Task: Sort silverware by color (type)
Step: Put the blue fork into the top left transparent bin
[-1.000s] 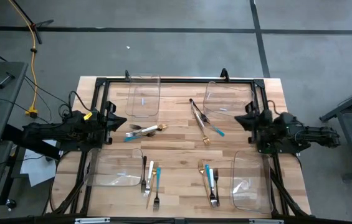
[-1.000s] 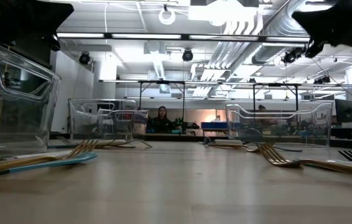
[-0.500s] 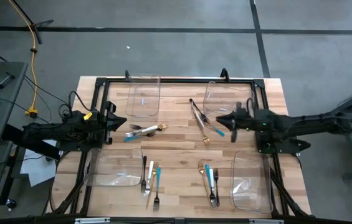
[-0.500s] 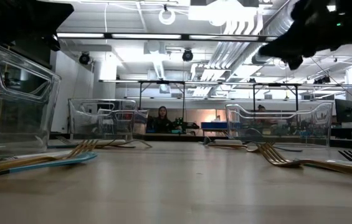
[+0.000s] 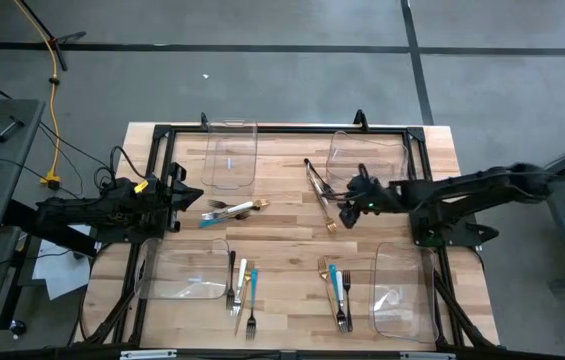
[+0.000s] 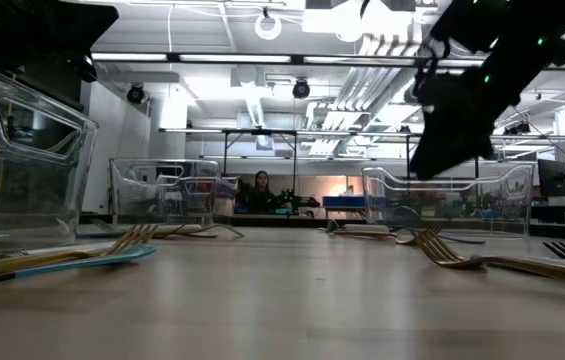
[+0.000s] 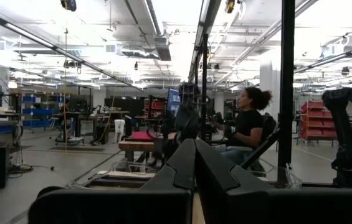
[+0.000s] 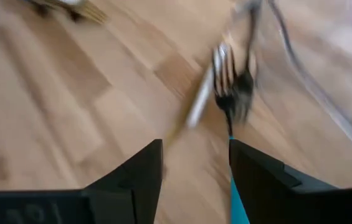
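Left arm (image 5: 92,212): matte black, chunky jointed links, a small yellow tag near its wrist at centre left of the high view; black cables run beside it.
Right arm (image 5: 472,195): black, slimmer tubular links at centre right of the high view, with a small green light close to the wrist.
Left gripper (image 7: 194,177): two flat black fingers with bevelled edges, mounted on a broad black crossbar at the bottom of the left wrist view.
Right gripper (image 8: 194,165): two dark angular fingers with squared tips on a black crossbar carrying faint pale lettering.
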`<state>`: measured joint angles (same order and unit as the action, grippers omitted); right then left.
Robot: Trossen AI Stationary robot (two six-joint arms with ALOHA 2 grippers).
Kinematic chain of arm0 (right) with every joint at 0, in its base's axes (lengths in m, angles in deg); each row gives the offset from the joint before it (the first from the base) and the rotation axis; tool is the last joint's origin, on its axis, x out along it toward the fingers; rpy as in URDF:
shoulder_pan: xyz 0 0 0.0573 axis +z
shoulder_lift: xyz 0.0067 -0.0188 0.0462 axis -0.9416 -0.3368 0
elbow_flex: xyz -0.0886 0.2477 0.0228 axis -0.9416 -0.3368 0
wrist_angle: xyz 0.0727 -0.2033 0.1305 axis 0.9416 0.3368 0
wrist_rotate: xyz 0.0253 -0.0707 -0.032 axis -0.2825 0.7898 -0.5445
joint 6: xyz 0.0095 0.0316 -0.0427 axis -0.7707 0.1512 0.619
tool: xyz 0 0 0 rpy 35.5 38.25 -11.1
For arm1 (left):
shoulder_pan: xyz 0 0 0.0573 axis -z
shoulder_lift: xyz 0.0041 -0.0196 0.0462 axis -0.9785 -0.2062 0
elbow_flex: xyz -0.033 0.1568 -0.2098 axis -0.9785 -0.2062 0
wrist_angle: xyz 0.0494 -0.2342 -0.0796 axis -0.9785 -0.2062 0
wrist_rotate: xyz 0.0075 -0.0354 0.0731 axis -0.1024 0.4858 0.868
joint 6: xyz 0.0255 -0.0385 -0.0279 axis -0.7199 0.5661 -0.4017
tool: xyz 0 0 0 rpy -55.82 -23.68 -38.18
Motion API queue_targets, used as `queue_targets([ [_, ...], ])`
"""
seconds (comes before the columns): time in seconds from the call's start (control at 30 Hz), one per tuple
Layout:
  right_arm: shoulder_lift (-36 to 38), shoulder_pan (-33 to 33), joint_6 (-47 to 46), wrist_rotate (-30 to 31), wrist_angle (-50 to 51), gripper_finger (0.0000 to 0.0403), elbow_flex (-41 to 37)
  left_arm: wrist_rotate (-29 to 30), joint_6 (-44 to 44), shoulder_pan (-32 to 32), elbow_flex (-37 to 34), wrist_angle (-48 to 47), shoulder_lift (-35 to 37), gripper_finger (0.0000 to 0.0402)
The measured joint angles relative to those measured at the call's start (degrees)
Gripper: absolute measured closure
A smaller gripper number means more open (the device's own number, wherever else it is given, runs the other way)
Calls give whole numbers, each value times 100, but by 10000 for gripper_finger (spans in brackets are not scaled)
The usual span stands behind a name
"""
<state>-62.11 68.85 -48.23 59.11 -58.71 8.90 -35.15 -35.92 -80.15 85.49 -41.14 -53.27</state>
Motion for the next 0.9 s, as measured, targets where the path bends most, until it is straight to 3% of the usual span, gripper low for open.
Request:
queue_targets([
  [0.17,-757,2,-700,317,-1,222,4,0,0,1,-2,-1,2,401],
  [0.4,-1463,2,-1003,685,-160,222,11,0,-2,-1,-1,1,1,401],
  [0.9,-1978,4,-861,880,-414,233,31,0,-2,-1,0,-1,0,401],
])
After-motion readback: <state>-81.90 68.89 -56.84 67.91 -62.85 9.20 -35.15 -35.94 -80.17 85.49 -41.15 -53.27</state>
